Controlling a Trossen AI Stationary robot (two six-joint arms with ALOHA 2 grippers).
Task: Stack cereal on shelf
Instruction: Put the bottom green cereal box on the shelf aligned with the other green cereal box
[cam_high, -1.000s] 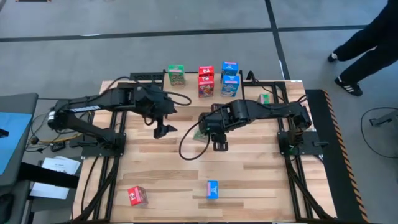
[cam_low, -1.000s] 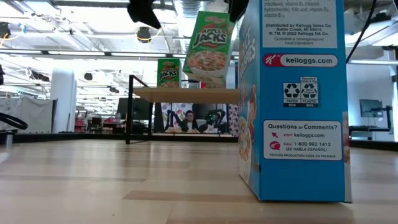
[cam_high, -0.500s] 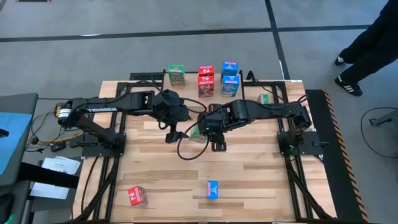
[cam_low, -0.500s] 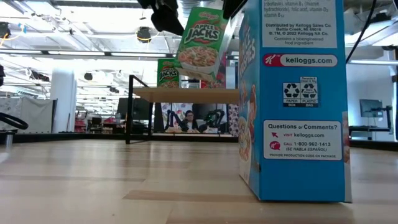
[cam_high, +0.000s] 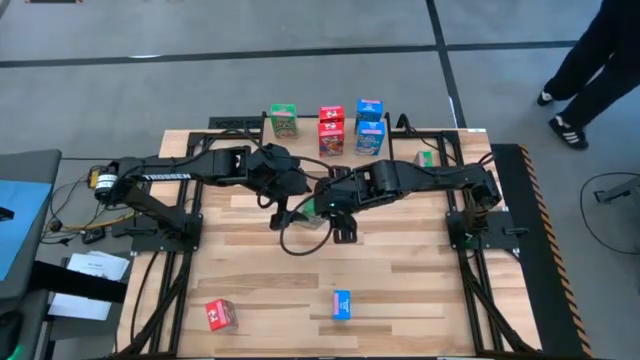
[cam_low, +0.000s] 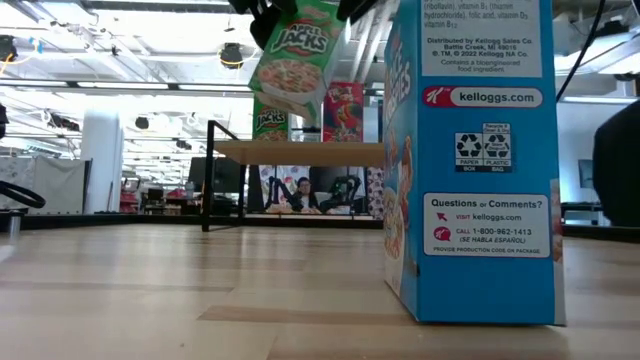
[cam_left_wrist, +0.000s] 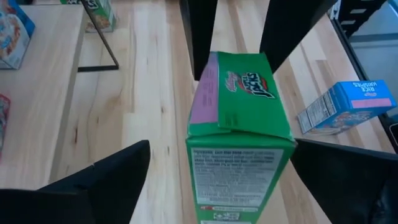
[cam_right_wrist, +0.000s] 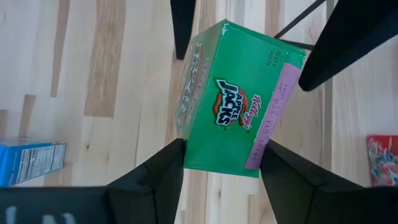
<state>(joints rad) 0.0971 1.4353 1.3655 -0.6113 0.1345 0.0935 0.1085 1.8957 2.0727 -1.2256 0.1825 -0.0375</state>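
Green cardboard hangs above the middle of the slatted worktop (cam_high: 400, 280), where the right gripper (cam_right_wrist: 221, 158) clamps an Apple Jacks box (cam_right_wrist: 233, 124) by one end, its two fingers pressed to opposite faces. The left gripper (cam_left_wrist: 217, 162) faces it from the other side, jaws spread wide, one finger on each flank of the box's free end and, as far as the wrist view shows, not touching it. The box's long axis runs roughly from one gripper to the other, so a handover looks to be the step in hand: the left jaws need only close where they stand. The shelf (cam_high: 340, 125) stands at the worktop's far edge, carrying a green box (cam_high: 283, 121), two red boxes (cam_high: 331, 130) and two blue boxes (cam_high: 369, 127). It lies beyond both arms. Near the worktop's front edge wait a red box (cam_high: 220, 315) at the left corner and a blue box (cam_high: 342, 304) nearer the middle. A person's legs (cam_high: 590, 70) pass the far right corner.
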